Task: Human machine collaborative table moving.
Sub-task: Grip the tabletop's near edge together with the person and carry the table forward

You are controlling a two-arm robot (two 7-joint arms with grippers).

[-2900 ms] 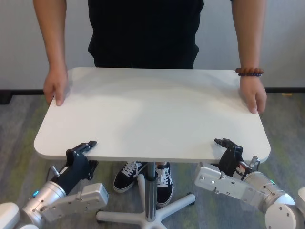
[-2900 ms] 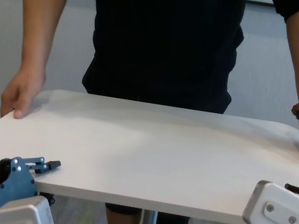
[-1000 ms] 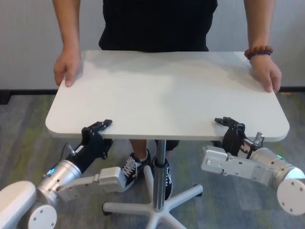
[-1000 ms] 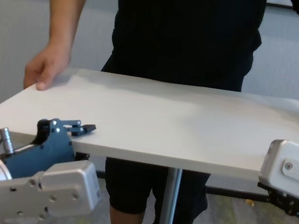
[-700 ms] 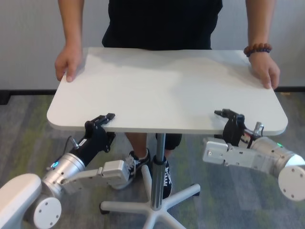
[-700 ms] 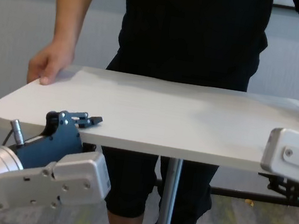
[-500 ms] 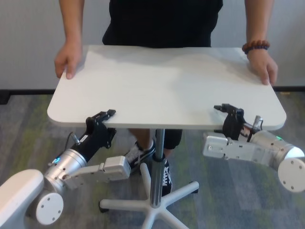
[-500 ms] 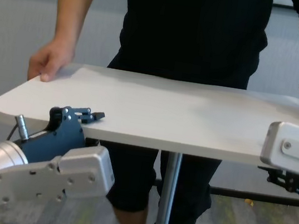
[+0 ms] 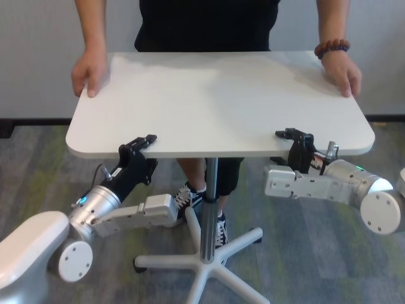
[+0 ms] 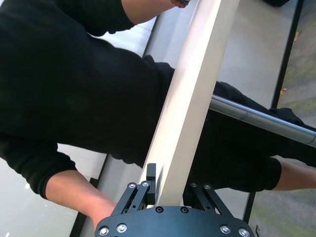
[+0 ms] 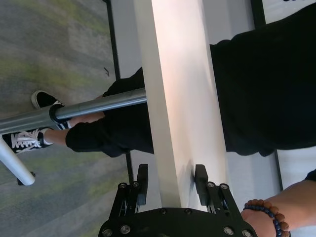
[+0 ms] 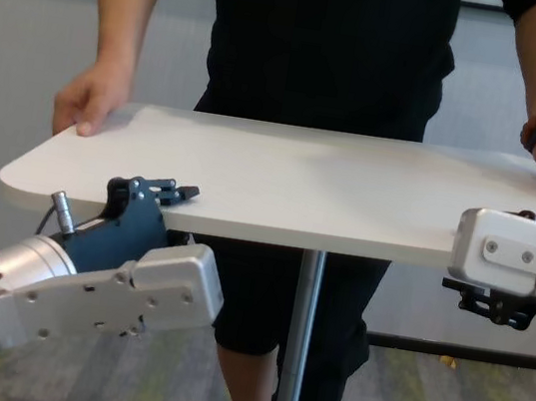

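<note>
The white table [image 9: 221, 95] stands on its grey pole leg [image 9: 208, 209]. The human [image 9: 205, 22] in black stands at its far side, one hand on each far corner, bead bracelet [image 9: 331, 47] on one wrist. My left gripper [image 9: 147, 152] is shut on the table's near edge towards the left; the left wrist view shows the edge between its jaws [image 10: 170, 185]. My right gripper [image 9: 292, 147] is shut on the near edge towards the right, as the right wrist view [image 11: 172, 180] shows.
The table's white star base [image 9: 202, 263] spreads on the grey carpet between my arms. The human's sneakers [image 9: 188, 197] are beside the pole. A pale wall [image 9: 38, 57] with a black baseboard stands behind the human.
The table has moved away from me and slightly right, the human going back with it. Both arms have stretched forward, grippers still clamped on the near edge.
</note>
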